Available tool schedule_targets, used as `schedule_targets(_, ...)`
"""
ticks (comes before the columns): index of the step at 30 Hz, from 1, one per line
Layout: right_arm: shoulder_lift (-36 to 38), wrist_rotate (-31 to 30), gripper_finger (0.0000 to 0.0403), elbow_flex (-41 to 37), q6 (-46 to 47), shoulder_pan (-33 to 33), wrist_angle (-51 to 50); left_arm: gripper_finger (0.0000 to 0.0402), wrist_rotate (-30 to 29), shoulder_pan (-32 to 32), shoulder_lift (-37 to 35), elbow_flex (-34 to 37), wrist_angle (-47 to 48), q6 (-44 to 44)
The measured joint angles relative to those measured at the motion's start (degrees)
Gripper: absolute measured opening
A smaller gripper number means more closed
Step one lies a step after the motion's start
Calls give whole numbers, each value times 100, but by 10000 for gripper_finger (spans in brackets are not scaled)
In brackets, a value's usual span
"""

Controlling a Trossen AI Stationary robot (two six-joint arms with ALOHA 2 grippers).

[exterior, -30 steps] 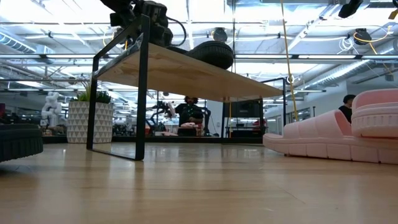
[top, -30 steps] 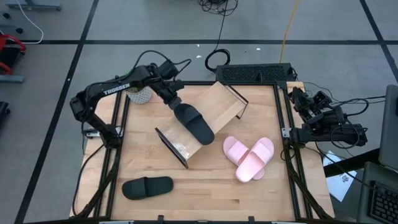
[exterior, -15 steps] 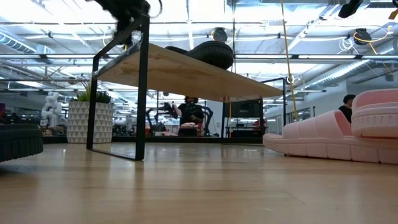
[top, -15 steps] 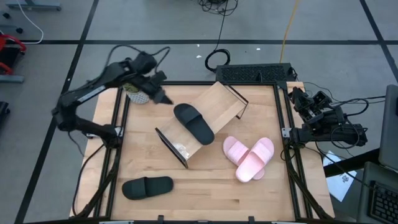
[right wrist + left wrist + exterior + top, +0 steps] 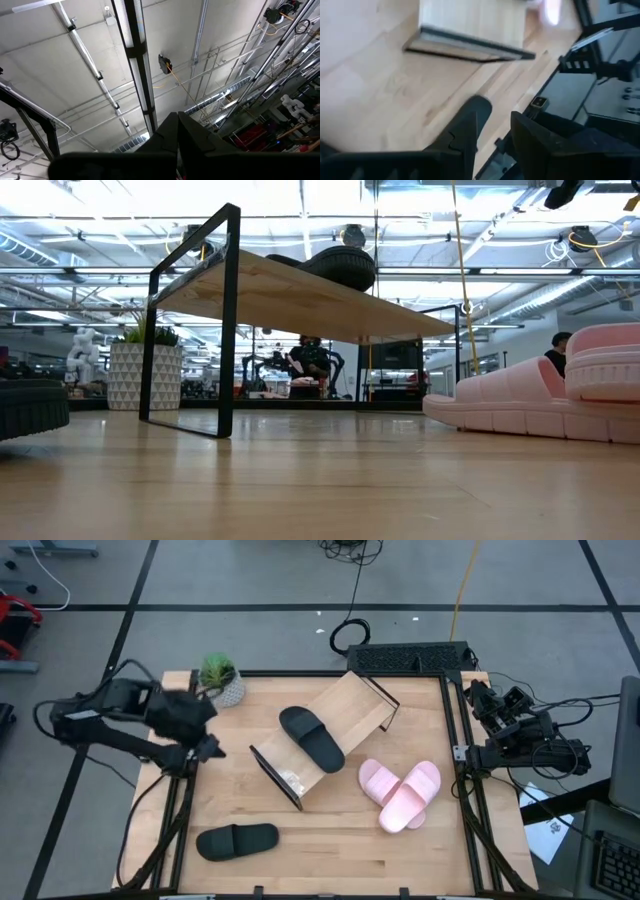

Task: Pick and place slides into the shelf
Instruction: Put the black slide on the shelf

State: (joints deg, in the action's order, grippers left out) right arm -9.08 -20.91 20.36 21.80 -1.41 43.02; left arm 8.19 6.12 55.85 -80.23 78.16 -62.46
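The shelf (image 5: 335,725), a light wooden rack with dark end frames, stands slantwise mid-table; it also shows in the low view (image 5: 300,295). One black slide (image 5: 311,737) lies sole-down on its top board (image 5: 340,268). The other black slide (image 5: 237,840) lies on the table near the near-left corner. The pink pair (image 5: 401,793) lies one slide resting on the other on the table, right of the shelf (image 5: 560,395). My left gripper (image 5: 205,742) is open at the table's left edge, apart from all of them (image 5: 497,117). My right gripper (image 5: 177,120) is shut, folded back beyond the right edge.
A small potted plant (image 5: 220,680) stands at the far-left corner. A dark box (image 5: 405,658) lies along the far edge. Bare tabletop lies between the shelf and the near edge. People show in the room behind (image 5: 310,360).
My left gripper has drawn back from the black slide on the shelf, swinging past the plant toward the table's left edge and coming higher. The slide has stayed where it lay on the shelf's top board. The right arm has kept still.
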Motion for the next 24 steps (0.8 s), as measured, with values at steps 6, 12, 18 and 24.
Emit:
schedule_targets(6, 0, 1, 0, 0, -14, 0, -1, 118, -418, 1279, 395, 366, -69, -1205)
schedule_targets(12, 0, 1, 0, 0, -15, 0, -1, 118, -75, 2313, 744, 1516, -972, -2194)
schedule_targets(18, 0, 1, 0, 0, -7, 0, 47, 118, -145, 3223, 805, 2324, -2367, -3964)
schedule_targets(24, 0, 1, 0, 0, -7, 0, 47, 118, -709, 4272, 800, 2566, -2659, -5812)
